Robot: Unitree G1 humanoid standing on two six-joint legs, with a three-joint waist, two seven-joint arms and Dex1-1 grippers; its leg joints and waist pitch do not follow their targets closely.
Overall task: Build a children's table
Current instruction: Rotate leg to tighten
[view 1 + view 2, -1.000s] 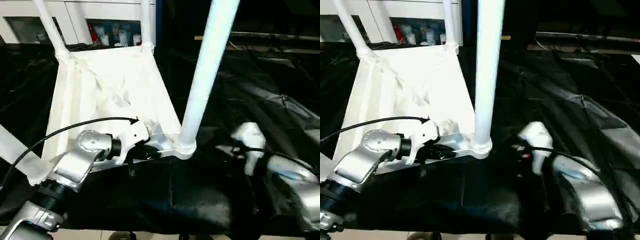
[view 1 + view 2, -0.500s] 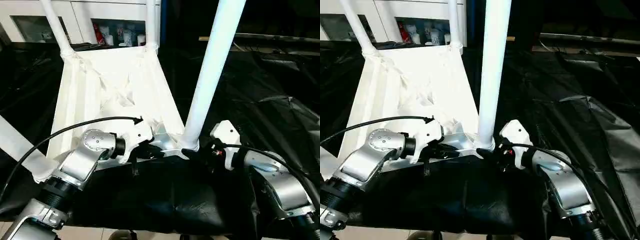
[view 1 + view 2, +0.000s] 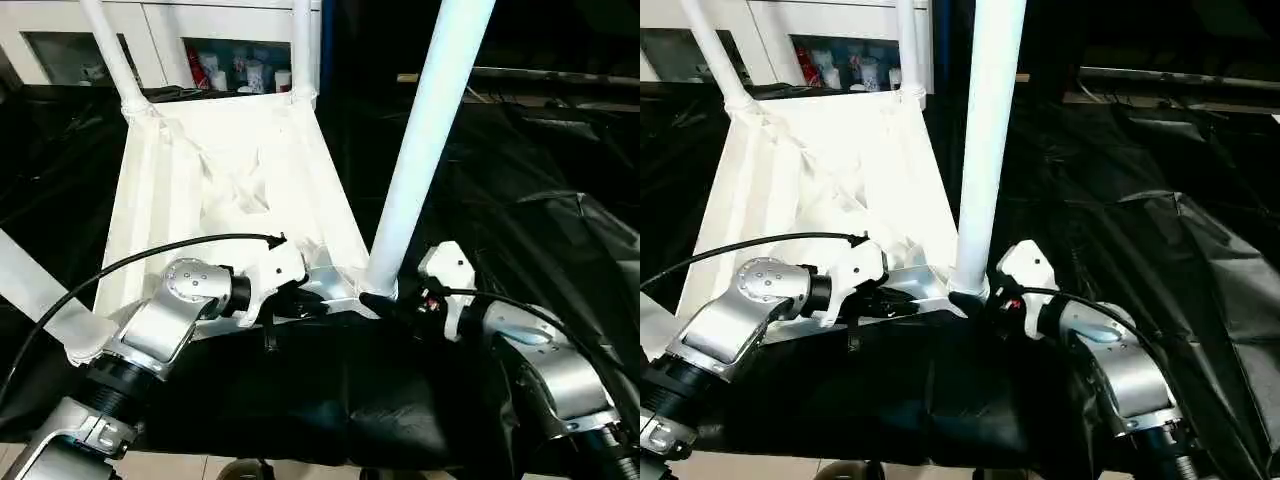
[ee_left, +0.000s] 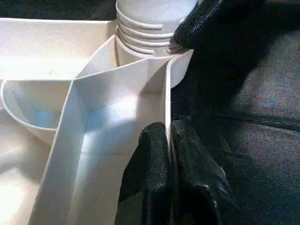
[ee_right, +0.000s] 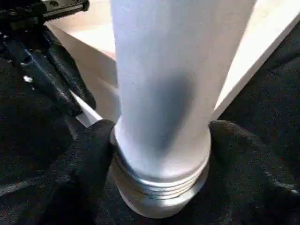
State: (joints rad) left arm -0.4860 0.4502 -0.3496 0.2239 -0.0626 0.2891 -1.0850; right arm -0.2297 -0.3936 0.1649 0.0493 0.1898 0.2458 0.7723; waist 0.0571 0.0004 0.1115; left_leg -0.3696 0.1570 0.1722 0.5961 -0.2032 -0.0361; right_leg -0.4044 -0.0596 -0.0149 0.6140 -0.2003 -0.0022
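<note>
Lying upside down on the black-draped worktop (image 3: 560, 150), the children's table (image 3: 230, 180) points its legs upward. In the head view, both silver forearms angle inward toward its near corner. In the left wrist view, the left fingers (image 4: 147, 173) are pinched shut on the table's thin rim wall. In the right wrist view, the right fingers (image 5: 89, 154) sit either side of the upright leg (image 5: 173, 79) at its threaded base, touching it.

It looks like a lab or workshop: black sheeting (image 3: 540, 150) covers the work surface, and upper left stands a white cabinet (image 3: 150, 35) holding small bottles (image 3: 250, 72).
</note>
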